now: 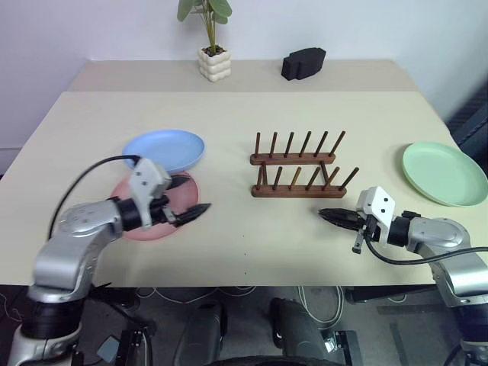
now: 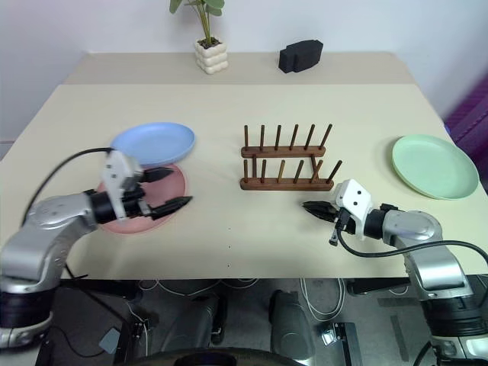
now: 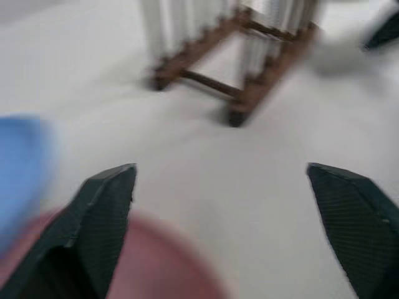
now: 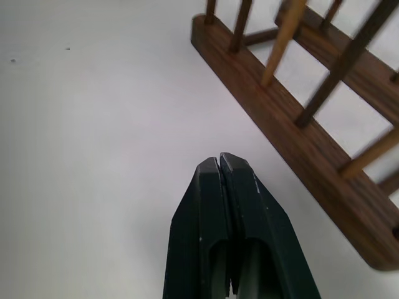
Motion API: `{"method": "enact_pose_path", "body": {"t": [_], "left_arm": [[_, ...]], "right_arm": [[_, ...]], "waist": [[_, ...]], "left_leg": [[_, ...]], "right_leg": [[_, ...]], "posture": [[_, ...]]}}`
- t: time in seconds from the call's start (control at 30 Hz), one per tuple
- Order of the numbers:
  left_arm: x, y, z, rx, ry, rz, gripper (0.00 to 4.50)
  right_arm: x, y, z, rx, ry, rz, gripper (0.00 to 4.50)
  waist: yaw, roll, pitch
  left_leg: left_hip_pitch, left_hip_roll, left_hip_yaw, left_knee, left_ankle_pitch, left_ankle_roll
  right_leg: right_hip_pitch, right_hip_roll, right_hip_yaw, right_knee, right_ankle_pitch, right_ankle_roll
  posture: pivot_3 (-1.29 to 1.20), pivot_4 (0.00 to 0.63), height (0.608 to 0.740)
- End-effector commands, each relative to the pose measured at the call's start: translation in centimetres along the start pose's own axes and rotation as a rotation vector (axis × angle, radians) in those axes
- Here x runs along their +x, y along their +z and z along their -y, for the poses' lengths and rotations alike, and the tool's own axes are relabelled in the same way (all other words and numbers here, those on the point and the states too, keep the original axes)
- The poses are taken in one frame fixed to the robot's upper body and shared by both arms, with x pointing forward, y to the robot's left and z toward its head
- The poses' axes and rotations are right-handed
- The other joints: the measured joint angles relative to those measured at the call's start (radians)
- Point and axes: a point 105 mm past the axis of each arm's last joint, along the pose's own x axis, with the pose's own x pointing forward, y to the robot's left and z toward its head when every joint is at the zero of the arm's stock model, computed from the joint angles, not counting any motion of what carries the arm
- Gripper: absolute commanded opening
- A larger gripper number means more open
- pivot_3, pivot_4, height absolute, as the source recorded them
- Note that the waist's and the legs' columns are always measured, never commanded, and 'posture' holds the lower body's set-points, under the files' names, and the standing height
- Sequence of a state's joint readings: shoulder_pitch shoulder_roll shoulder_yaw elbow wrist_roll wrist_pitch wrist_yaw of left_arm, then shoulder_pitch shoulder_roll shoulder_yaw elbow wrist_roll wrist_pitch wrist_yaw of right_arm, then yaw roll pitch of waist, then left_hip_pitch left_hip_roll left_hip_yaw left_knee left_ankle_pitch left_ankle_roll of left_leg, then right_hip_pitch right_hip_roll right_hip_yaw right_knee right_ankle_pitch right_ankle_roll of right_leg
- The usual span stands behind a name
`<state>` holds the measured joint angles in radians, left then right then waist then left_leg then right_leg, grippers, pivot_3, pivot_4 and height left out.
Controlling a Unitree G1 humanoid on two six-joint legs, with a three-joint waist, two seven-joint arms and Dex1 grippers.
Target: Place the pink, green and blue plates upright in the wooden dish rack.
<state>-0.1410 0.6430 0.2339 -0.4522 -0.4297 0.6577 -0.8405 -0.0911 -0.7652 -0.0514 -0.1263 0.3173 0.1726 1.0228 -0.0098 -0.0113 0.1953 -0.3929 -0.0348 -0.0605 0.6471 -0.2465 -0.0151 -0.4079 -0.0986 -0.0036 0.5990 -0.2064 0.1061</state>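
The pink plate lies flat on the table at the left, with the blue plate resting just behind it and overlapping its far edge. My left gripper hovers open over the pink plate's right side, nothing between its fingers. The wooden dish rack stands empty at the table's middle. The green plate lies flat at the far right. My right gripper is shut and empty, low over the table just in front of the rack's right end.
A potted plant in a white pot and a black block stand at the table's back edge. Bare tabletop lies between the two grippers in front of the rack.
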Motion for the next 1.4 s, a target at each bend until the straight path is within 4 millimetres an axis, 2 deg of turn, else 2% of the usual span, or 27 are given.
{"method": "enact_pose_path", "body": {"t": [0.03,0.2,0.3,0.4,0.53,0.63,0.77,0.9,0.97,1.03,1.23,1.4], "left_arm": [[-3.9,0.1,-2.3,0.0,0.2,-0.015,4.48],[-8.3,-2.1,-5.1,-0.089,0.473,-0.12,4.48],[-9.8,-3.2,-6.0,-0.168,0.574,-0.164,4.48],[-11.1,-4.0,-8.0,-0.259,0.737,-0.18,4.48],[-9.9,-4.4,-8.2,-0.311,0.727,-0.2,4.48],[-9.8,-6.2,-8.9,-0.368,0.773,-0.291,4.48],[-8.3,-7.2,-9.1,-0.414,0.733,-0.307,4.48],[-7.3,-9.1,-9.8,-0.442,0.738,-0.4,4.48],[-7.0,-9.0,-9.8,-0.441,0.717,-0.386,3.97],[-6.9,-8.9,-9.8,-0.428,0.699,-0.384,3.24],[-7.7,-8.9,-9.8,-0.407,0.689,-0.386,0.15],[-8.8,-8.7,-8.5,-0.373,0.642,-0.399,0.05]], "right_arm": [[0.7,1.2,-0.1,-0.039,0.037,0.04,0.0],[1.9,3.7,-1.0,-0.062,0.146,0.107,0.0],[2.6,5.0,-1.7,-0.077,0.199,0.148,0.0],[3.4,5.4,-2.1,-0.073,0.229,0.165,0.0],[4.0,5.5,-2.6,-0.068,0.251,0.169,0.0],[4.2,6.0,-2.9,-0.065,0.255,0.182,0.0],[4.2,6.0,-3.3,-0.057,0.249,0.182,0.0],[4.0,6.1,-3.5,-0.043,0.219,0.184,0.0],[3.9,6.0,-3.7,-0.039,0.214,0.181,0.0],[3.8,6.0,-3.7,-0.035,0.206,0.18,0.0],[3.9,6.1,-3.9,-0.027,0.204,0.183,0.0],[4.1,6.2,-3.7,-0.031,0.212,0.188,0.0]], "waist": [[-0.001,0.0,0.0],[0.001,0.0,0.0],[0.001,0.0,0.0],[0.004,-0.001,0.0],[0.002,-0.001,0.0],[0.0,-0.001,0.0],[-0.001,-0.002,0.0],[0.002,-0.002,0.0],[0.002,-0.002,0.0],[0.001,-0.002,-0.001],[-0.001,-0.002,-0.001],[-0.008,-0.003,-0.001]], "left_leg": [[0.0,0.0,0.0,0.0,0.0,0.0],[0.0,0.0,0.0,0.0,0.0,0.0],[0.0,0.0,0.0,0.0,0.0,0.0],[0.0,0.0,-0.001,0.0,0.0,0.0],[0.0,-0.001,0.0,0.0,0.0,0.0],[0.0,-0.001,0.0,-0.001,0.0,-0.001],[0.0,-0.001,0.0,-0.001,0.0,-0.001],[0.0,-0.001,0.0,-0.001,0.0,-0.001],[0.0,-0.001,0.0,-0.001,0.0,-0.001],[0.0,-0.001,0.0,-0.001,0.0,-0.001],[0.0,0.0,0.0,-0.002,0.0,-0.001],[0.0,0.0,0.001,-0.003,-0.001,-0.002]], "right_leg": [[0.0,0.0,0.0,0.0,0.0,0.0],[0.0,0.0,0.0,0.0,0.0,0.0],[0.0,0.0,0.0,0.0,-0.001,0.001],[0.0,0.0,0.0,0.0,-0.002,0.003],[0.0,0.0,0.0,0.0,0.0,0.0],[0.0,0.0,0.0,0.0,0.0,-0.001],[-0.002,0.0,0.0,0.001,0.0,-0.001],[-0.001,0.0,0.0,0.001,0.0,-0.001],[-0.001,0.0,0.0,0.0,0.0,-0.001],[-0.001,0.0,0.0,0.0,0.0,-0.001],[-0.003,0.0,0.0,0.0,0.0,-0.001],[-0.003,-0.001,0.001,0.0,0.0,-0.001]], "posture": [[0.0,0.15,0.736],[0.0,0.15,0.736],[0.0,0.15,0.736],[0.0,0.15,0.736],[0.0,0.15,0.736],[0.0,0.15,0.736],[0.0,0.15,0.736],[0.0,0.15,0.736],[0.0,0.15,0.736],[0.0,0.15,0.736],[0.0,0.15,0.736],[0.0,0.15,0.736]]}}
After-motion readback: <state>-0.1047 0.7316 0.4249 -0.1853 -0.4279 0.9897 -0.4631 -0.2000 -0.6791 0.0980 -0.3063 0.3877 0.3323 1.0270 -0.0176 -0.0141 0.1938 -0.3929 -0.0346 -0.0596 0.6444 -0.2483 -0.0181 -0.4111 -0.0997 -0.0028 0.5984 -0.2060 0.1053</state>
